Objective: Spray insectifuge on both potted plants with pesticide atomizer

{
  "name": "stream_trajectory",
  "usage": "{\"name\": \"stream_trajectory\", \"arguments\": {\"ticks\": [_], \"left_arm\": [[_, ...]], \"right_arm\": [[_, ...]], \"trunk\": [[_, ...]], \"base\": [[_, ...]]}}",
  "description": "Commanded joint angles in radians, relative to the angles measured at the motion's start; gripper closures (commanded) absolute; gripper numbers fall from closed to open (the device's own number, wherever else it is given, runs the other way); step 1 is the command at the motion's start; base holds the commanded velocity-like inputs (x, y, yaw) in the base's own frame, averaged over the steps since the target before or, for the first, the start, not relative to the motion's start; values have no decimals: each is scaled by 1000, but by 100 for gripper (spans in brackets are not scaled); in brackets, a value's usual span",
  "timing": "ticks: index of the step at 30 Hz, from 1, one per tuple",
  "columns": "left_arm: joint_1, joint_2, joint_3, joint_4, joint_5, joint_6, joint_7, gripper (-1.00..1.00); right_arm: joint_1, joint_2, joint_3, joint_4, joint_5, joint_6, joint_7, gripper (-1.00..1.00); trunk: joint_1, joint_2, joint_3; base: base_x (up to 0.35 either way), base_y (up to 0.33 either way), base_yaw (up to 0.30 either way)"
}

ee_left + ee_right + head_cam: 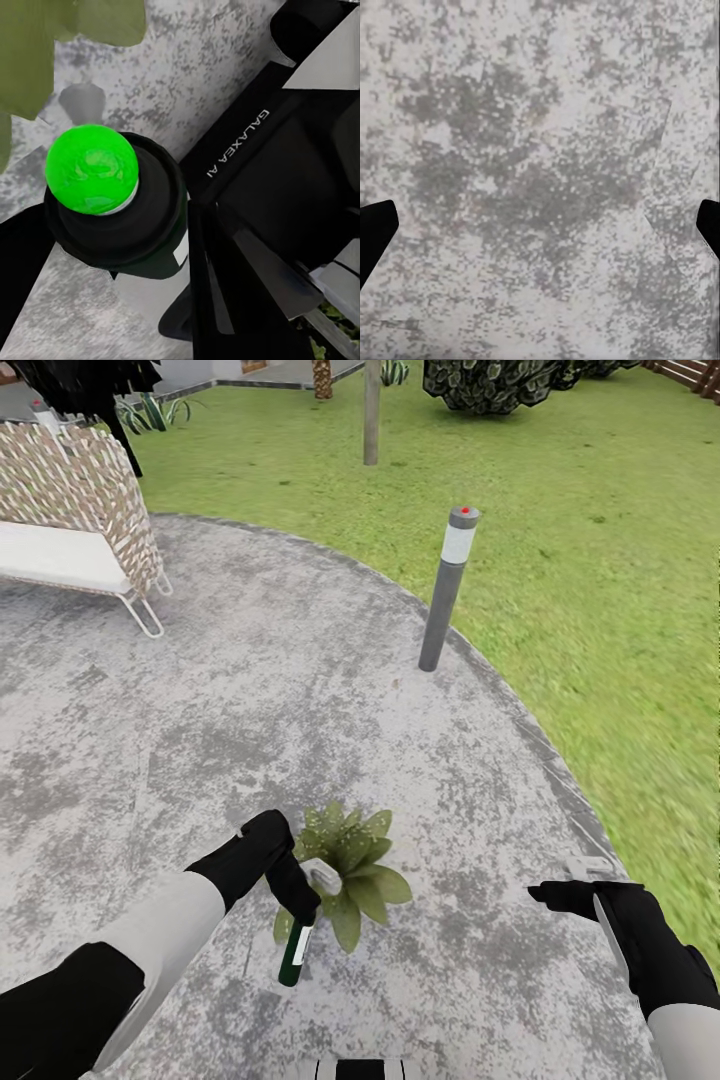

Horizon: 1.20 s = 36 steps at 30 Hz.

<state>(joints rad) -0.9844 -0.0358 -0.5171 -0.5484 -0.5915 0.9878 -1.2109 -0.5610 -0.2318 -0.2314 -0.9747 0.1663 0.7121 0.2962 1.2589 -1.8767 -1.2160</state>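
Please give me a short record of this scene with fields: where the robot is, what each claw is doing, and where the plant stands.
place: grey paved patio beside the lawn
left claw: shut on the atomizer, a dark green bottle with a bright green tip
atomizer position: next to the plant, over the patio
plant: low green rosette on the patio, in front of the robot
right claw: open, holding nothing, above bare patio
other things: grey bollard lamp at the patio edge; woven chair far left

On the patio (250,690), a potted plant (352,865) sits before the bollard (447,588), chair (75,520) apparently behind-left.
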Motion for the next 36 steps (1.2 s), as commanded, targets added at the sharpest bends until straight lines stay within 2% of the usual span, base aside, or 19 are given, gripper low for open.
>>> {"name": "stream_trajectory", "arguments": {"ticks": [1, 6, 14, 29, 36], "left_arm": [[0, 0, 0, -2, -10, 8, -10, 100], [3, 1, 0, -1, -10, 8, -10, 100], [4, 0, 0, -1, -10, 8, -9, 100], [4, -2, 0, -2, -10, 8, -9, 100], [4, -2, 0, -2, -10, 8, -9, 100]], "right_arm": [[0, 0, -2, -1, 10, 3, 9, -100], [0, 0, -2, -1, 11, 3, 9, -100], [0, 0, -2, -1, 11, 3, 9, -100], [0, 0, -3, -1, 10, 3, 9, -100], [0, 0, -3, -1, 11, 3, 9, -100]], "trunk": [[0, 0, -1], [0, 0, -1], [0, 0, -1], [0, 0, -1], [0, 0, -1]], "base": [[0, -114, 1], [0, -5, 15], [0, -132, 205], [0, -127, 9], [0, -76, 126]]}}
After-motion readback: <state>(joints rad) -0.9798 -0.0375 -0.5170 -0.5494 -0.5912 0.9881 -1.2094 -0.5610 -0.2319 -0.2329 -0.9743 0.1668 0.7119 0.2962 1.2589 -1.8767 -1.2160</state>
